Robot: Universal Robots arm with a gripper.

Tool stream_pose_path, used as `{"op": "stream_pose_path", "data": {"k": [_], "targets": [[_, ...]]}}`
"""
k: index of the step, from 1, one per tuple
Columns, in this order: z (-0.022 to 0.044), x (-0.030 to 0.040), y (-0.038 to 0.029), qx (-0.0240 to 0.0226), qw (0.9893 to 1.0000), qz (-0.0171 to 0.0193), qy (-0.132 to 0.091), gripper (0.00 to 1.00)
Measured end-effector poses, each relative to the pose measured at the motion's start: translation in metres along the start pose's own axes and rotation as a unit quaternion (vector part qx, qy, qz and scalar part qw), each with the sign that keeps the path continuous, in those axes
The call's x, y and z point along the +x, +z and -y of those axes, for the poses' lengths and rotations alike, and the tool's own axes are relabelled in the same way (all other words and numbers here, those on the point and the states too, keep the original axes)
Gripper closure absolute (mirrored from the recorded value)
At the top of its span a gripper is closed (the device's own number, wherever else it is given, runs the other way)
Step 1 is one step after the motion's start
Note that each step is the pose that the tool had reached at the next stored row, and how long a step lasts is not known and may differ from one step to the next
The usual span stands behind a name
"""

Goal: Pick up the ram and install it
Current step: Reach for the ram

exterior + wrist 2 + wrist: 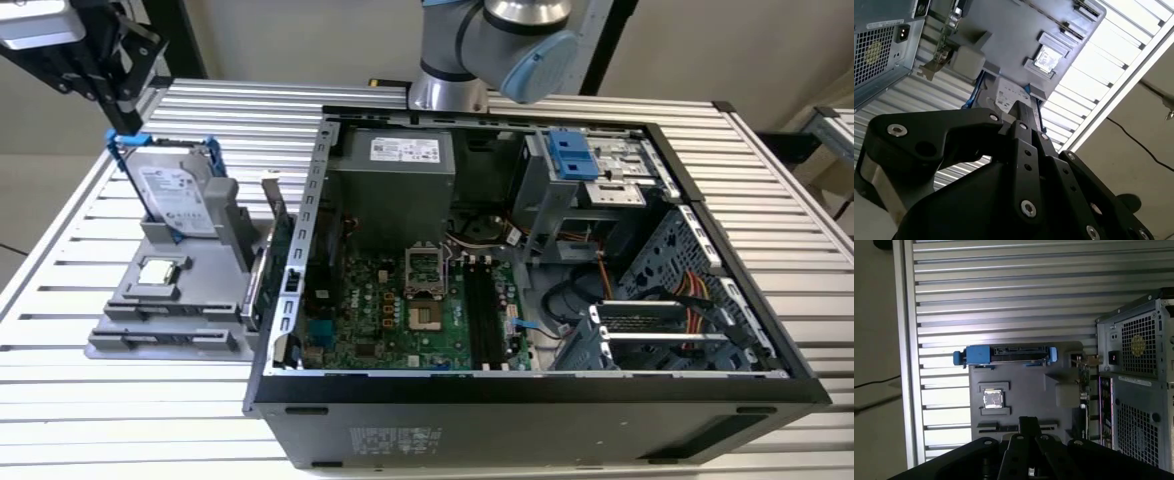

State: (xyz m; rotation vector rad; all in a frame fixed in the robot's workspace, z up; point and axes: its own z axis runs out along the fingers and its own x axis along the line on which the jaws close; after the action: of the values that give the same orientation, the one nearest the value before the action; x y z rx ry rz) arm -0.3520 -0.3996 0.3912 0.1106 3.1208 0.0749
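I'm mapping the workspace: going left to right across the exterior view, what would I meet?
Hard drive, expansion card, power supply, memory slots, blue drive-bay latch.

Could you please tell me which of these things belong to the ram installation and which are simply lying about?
For the job:
ram, edge-on in the grey holder
end effector, over that holder
memory slots in the open computer case

Lying about:
hard drive
CPU chip
expansion card
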Motion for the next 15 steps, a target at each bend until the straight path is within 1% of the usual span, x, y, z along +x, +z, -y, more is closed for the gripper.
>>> {"op": "stream_pose_path", "data": {"k": [15], "targets": [[0.0199, -0.0013, -0.0004, 0.0000, 1.0000, -0.0001, 0.000, 1.00]]}}
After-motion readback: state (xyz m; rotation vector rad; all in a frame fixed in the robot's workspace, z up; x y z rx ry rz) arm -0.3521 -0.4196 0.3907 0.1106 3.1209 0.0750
